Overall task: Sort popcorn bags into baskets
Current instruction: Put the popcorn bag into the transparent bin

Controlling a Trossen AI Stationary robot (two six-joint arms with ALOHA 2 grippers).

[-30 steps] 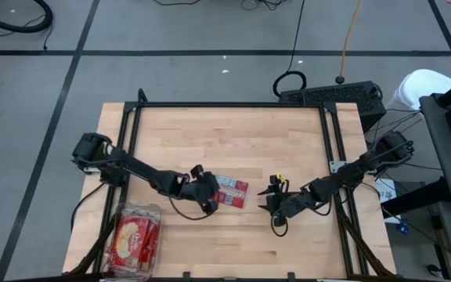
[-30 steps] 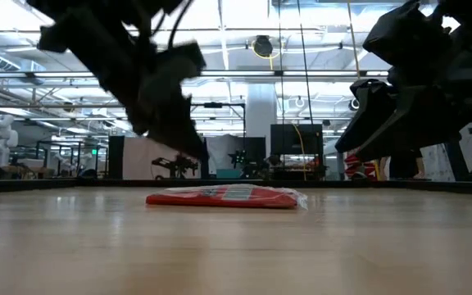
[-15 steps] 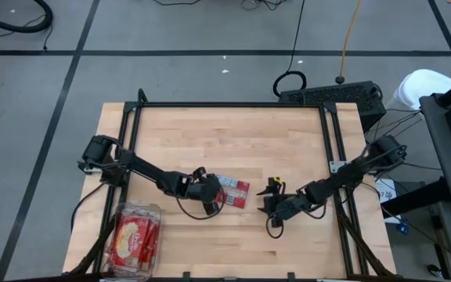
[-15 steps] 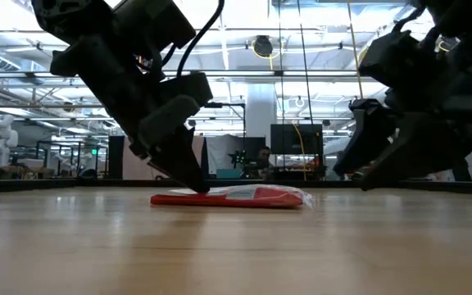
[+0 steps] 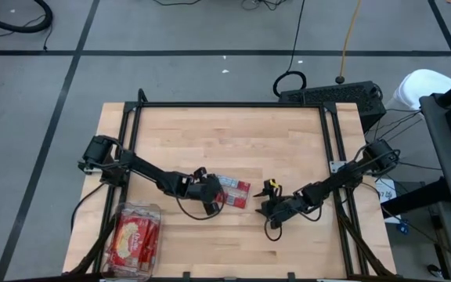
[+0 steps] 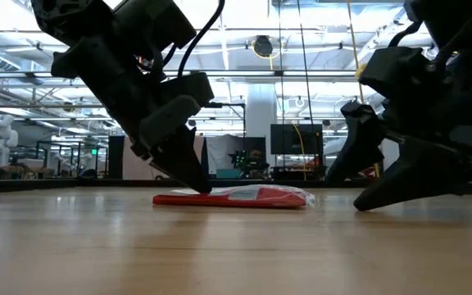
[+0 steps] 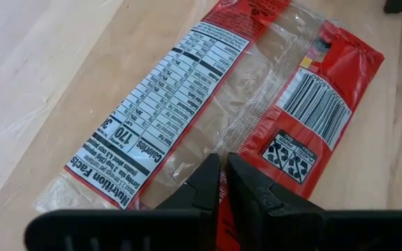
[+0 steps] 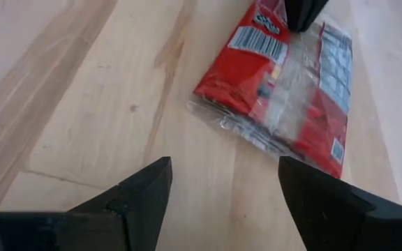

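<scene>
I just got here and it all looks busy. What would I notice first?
Probably the red popcorn bag lying back side up in the middle of the table, with the left gripper shut and pressed onto it. The right gripper waits open beside it. A clear bin of more red bags sits at the table's near left corner.

bin (image 5: 135, 243) cut off, bag count perhaps 2

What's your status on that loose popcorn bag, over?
Left gripper shut, tips pressing the popcorn bag back-side up at table centre. Right gripper open, low beside it, apart. Bin holds packets. Nothing blocking.
</scene>
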